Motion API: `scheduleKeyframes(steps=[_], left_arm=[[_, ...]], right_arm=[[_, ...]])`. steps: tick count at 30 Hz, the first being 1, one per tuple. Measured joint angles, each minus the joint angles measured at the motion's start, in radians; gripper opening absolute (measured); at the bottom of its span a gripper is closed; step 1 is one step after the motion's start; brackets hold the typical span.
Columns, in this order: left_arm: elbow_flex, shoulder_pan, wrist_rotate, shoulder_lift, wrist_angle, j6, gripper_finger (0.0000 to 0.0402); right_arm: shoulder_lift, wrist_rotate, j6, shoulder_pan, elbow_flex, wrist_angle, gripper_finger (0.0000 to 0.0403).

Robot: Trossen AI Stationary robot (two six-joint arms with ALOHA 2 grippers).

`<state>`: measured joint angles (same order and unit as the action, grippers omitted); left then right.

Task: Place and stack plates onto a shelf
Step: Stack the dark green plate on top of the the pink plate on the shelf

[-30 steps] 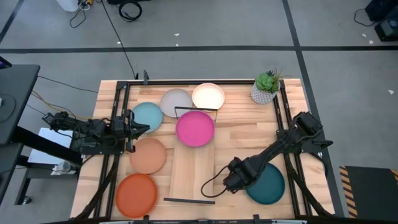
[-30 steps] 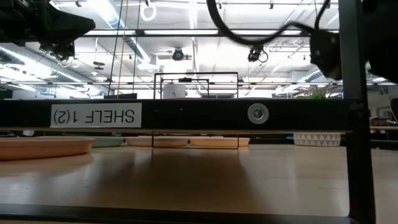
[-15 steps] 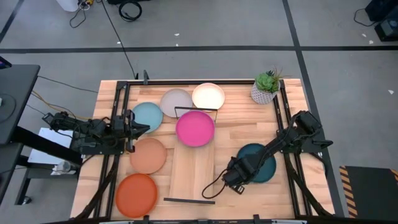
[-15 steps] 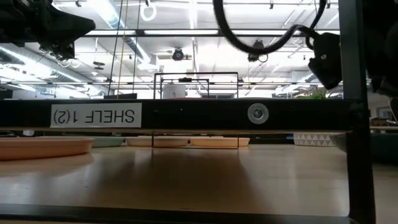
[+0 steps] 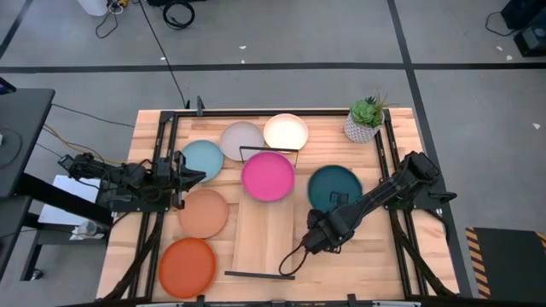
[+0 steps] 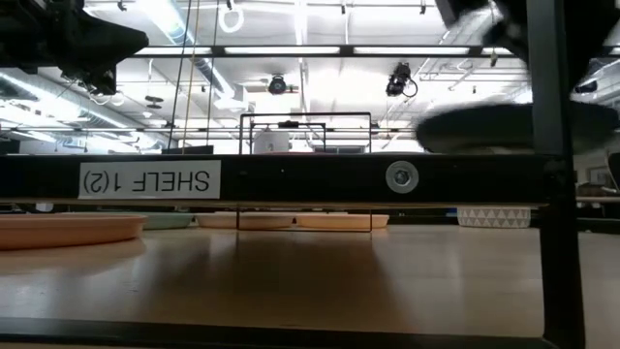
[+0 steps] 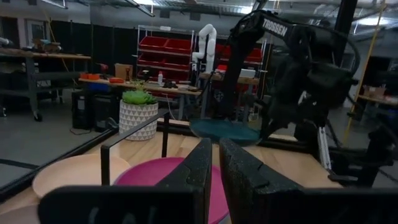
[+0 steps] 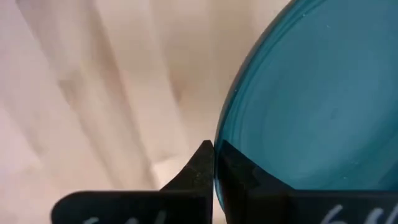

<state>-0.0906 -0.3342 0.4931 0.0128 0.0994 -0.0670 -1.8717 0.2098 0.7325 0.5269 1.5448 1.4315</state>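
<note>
Your right claw (image 5: 327, 203) is clenched on the rim of the dark teal plate (image 5: 334, 188); the right wrist view shows both fingers pinching that plate's edge. In the low view the plate hangs level above the bench (image 5: 375, 256), and from overhead it sits on the right half of the bench, between the magenta plate (image 5: 268, 176) and the right arm, with the clamped edge on the side toward the bench's front.

Your left claw (image 5: 194, 176) hovers at the left edge of the bench, beside the light blue plate (image 5: 201, 159), pointing toward the middle. Its fingers (image 7: 205, 163) are pressed almost together around nothing.

The shelf (image 5: 266, 239) is a light-wood board whose long axis runs from the back of the bench to the front, with a black wire frame at each short end. The magenta plate lies flat on its far end, just inside the far frame (image 5: 269, 152). The near part of the board is bare.

The other plates lie flat on the bench: grey (image 5: 241, 137) and cream (image 5: 286, 131) side by side at the back, peach (image 5: 203, 213) and orange (image 5: 186, 266) down the left side. The potted plant (image 5: 366, 119) stands in the back right corner.
</note>
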Motion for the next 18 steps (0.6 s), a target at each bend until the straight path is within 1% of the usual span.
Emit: scheduleKeyframes(steps=[2, 4, 7, 12, 18], left_arm=[[0.000, 0.000, 0.000, 0.000, -0.001, -0.042, 0.0039], [0.000, 0.000, 0.000, 0.000, 0.001, -0.087, 0.0039], [0.000, 0.000, 0.000, 0.000, 0.000, -0.111, 0.0039], [0.000, 0.000, 0.000, 0.000, -0.018, -0.159, 0.0039], [0.000, 0.000, -0.001, 0.000, -0.039, -0.192, 0.0039]], right_arm=[[0.000, 0.063, -0.075, 0.001, 0.039, -0.006, 0.0013], [0.001, 0.102, -0.152, -0.012, 0.058, -0.035, 0.0013], [0.001, 0.141, -0.296, -0.047, 0.066, -0.146, 0.0013], [-0.004, 0.139, -0.534, -0.132, 0.066, -0.293, 0.0013], [-0.004, 0.085, -0.777, -0.237, 0.066, -0.434, 0.0013]])
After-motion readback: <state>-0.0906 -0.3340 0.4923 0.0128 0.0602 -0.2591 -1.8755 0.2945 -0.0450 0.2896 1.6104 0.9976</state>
